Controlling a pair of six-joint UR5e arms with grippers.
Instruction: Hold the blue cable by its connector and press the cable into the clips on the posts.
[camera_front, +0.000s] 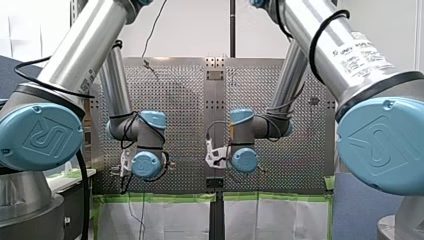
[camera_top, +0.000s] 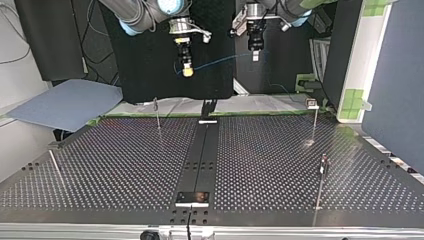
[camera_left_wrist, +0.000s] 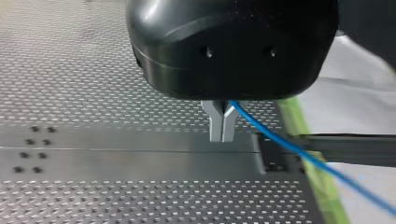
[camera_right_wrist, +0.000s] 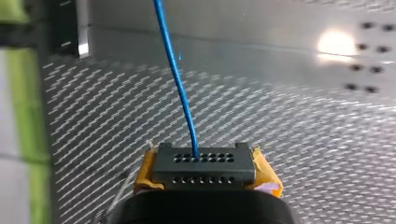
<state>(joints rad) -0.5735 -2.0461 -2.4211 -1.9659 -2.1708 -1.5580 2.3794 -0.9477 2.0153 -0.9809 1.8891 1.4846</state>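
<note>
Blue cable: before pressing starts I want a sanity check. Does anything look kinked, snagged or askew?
Nothing stands out. The thin blue cable runs unkinked between the grippers: the right gripper clamps the dark perforated connector squarely between its yellow pads, and the left gripper pinches the cable in its metal fingers.

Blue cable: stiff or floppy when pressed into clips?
Probably limp yet slightly springy: the cable curves gently from its connector. Likely light: it is thin. It may slide through the left pincer, whose metal fingers look smooth.
</note>
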